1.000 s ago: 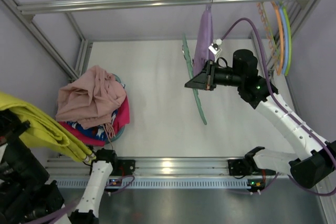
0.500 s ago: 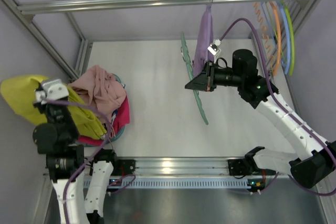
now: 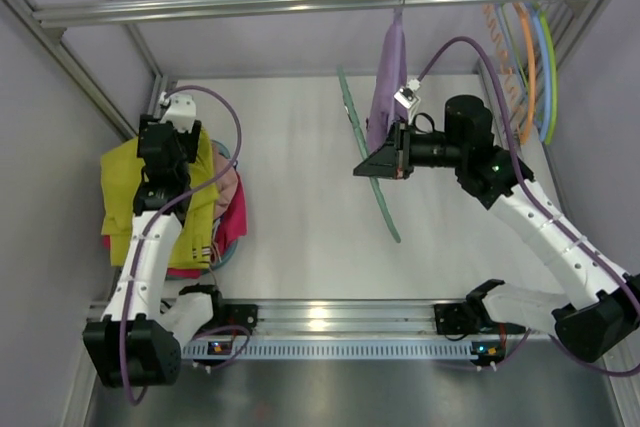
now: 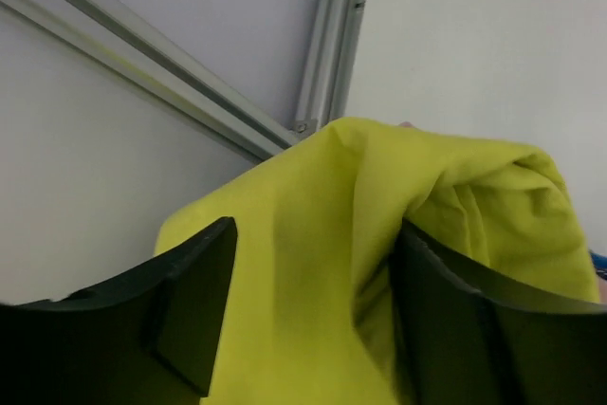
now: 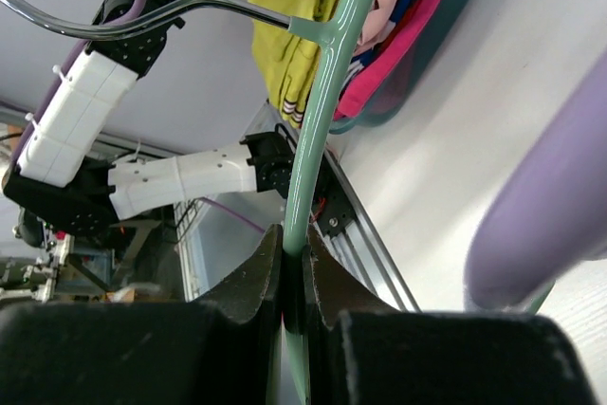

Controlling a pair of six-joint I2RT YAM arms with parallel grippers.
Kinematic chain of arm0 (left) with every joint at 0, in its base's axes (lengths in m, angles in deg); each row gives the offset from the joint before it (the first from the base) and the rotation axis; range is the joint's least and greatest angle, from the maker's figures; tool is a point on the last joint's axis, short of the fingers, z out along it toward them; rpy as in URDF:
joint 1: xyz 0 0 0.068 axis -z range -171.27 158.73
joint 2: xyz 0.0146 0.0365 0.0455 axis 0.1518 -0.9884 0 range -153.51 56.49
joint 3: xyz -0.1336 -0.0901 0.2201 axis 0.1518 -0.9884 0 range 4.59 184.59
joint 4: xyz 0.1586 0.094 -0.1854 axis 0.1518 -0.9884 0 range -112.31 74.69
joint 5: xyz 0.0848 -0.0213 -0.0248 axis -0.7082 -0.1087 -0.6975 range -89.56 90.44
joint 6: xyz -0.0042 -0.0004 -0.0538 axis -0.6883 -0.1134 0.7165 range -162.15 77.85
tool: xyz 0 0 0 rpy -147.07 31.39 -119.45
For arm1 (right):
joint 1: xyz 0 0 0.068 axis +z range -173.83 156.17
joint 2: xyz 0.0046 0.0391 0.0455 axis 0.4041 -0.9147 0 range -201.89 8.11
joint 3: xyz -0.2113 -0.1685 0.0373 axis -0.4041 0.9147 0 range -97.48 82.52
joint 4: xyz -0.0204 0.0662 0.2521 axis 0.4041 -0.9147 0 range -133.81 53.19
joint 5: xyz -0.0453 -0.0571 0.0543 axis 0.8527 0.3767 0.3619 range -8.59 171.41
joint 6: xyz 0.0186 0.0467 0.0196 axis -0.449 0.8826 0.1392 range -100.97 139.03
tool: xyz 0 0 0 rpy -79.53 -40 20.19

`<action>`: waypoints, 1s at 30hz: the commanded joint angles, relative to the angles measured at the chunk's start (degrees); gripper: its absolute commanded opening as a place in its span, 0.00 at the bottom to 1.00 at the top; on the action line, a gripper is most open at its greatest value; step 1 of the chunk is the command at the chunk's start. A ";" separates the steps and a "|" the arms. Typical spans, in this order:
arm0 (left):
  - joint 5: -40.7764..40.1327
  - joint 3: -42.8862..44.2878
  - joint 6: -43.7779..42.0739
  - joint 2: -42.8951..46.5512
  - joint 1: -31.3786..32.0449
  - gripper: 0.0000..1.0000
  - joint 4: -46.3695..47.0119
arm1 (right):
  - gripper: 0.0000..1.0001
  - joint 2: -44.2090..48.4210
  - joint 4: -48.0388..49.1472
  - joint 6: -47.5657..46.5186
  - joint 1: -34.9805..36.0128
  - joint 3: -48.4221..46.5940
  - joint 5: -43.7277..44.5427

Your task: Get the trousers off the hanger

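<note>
Leftward, yellow trousers (image 3: pixel 125 192) — heaped over teal basket (image 3: pixel 226 251)

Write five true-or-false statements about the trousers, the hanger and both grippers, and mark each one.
1. The bright yellow cloth trousers lie on the clothes pile at the left. True.
2. The right gripper has its fingers spread, clear of the pale green plastic hanger. False: they are shut on the hanger's bar.
3. The pale lilac cloth trousers lie on the clothes pile too. False: they hang beneath the metal rail.
4. The left gripper has its fingers apart, with yellow cloth between them. True.
5. Coloured spare hangers hang at the rail's right end. True.
</note>
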 commanded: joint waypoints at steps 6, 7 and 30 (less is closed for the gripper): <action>32.09 6.81 7.18 15.27 -0.16 0.91 -7.75 | 0.00 3.14 2.83 -1.24 0.74 -1.99 -7.27; 38.36 7.60 6.56 16.94 -0.16 0.91 -8.18 | 0.00 2.96 3.36 -0.63 0.83 -1.90 -8.23; 76.42 10.16 -16.62 15.29 12.48 0.86 -4.94 | 0.00 -12.76 22.34 15.20 17.35 -9.89 -18.79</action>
